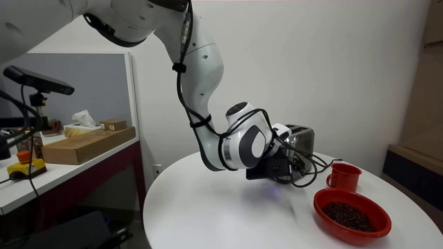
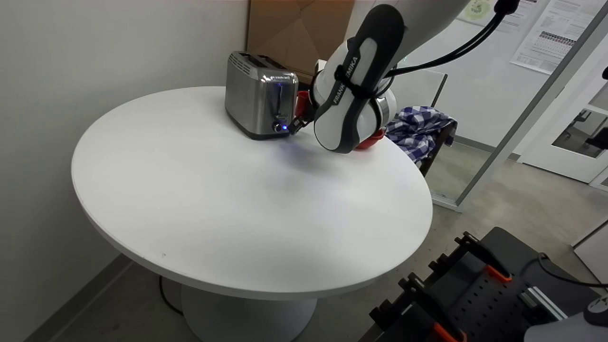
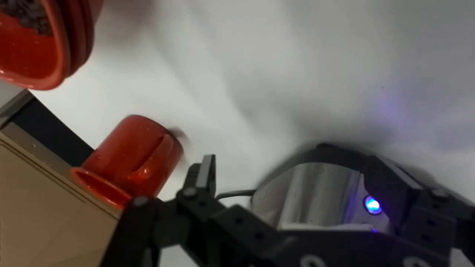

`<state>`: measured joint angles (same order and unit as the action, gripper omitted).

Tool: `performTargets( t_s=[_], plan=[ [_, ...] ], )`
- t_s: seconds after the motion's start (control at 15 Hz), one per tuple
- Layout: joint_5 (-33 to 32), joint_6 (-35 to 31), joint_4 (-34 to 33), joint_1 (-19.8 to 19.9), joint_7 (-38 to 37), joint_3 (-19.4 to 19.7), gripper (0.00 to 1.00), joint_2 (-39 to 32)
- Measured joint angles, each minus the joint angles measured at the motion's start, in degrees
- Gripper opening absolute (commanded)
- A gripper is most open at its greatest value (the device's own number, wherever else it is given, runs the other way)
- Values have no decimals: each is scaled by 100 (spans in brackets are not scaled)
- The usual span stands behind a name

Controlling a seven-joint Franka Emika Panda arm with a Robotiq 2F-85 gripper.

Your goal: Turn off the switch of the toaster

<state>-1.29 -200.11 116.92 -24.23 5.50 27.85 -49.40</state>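
Wrist view: black two-fingered gripper [image 3: 295, 173] had its jaws apart. White-and-black jointed arm [image 1: 203, 71] angled down, end bent low, gripper just beside boxy silver metal toaster [image 2: 256, 98] on round white table [image 2: 228, 194].

Arm [image 1: 202, 74] slanted steeply down, wrist [image 1: 238, 148] bent low; gripper [image 3: 298, 176] tilted, spread wide apart

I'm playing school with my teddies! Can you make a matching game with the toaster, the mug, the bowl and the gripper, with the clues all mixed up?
Things
1. toaster
2. mug
3. bowl
4. gripper

Clues
A. red, with a handle
B. open, fingers apart
C. has dark pieces inside
D. has a lit blue light

Right pairs: 1-D, 2-A, 3-C, 4-B
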Motion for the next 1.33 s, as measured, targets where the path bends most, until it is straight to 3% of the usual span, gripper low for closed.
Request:
performTargets(
  t_s=[0.47, 1.33],
  plan=[
    [322, -470, 35, 23, 349, -148, 100, -22],
    [582, -538, 32, 133, 467, -314, 100, -22]
  ],
)
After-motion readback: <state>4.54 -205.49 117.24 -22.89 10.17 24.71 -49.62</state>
